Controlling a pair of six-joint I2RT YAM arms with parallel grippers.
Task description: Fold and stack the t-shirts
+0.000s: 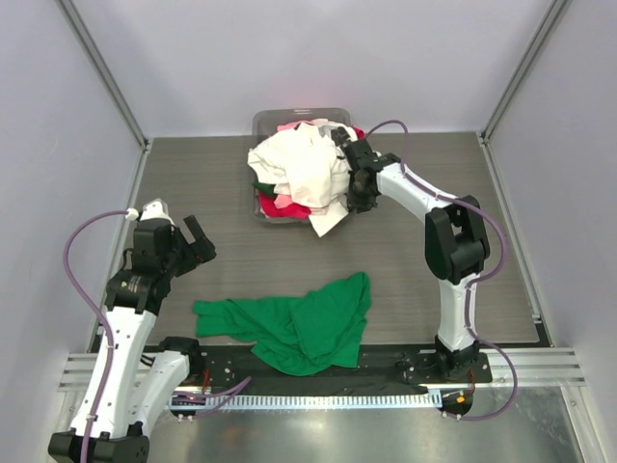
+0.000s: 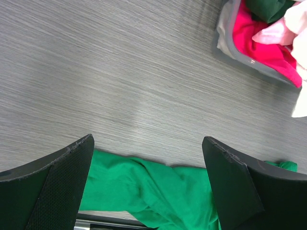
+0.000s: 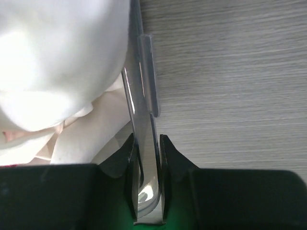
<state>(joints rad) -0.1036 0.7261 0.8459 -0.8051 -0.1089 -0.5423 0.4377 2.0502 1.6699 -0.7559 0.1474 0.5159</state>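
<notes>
A bright green t-shirt [image 1: 299, 323] lies crumpled on the table near the front edge; the left wrist view shows the same green t-shirt [image 2: 153, 191] below the fingers. White t-shirts [image 1: 299, 169] are heaped over a clear plastic bin [image 1: 265, 123], with red and pink cloth [image 1: 287, 204] beneath them. My right gripper [image 1: 349, 178] is at the bin's right side. In its wrist view the right gripper [image 3: 146, 139] is shut on the bin's clear rim [image 3: 144, 72], beside white cloth [image 3: 62, 57]. My left gripper [image 1: 198, 241] hangs open at the left, and the left gripper [image 2: 148, 139] holds nothing.
The bin's corner [image 2: 225, 38] with red cloth [image 2: 259, 48] and pink cloth [image 2: 271, 33] shows in the left wrist view. A metal rail [image 1: 318, 386] runs along the table's near edge. Grey walls close in the left, back and right sides.
</notes>
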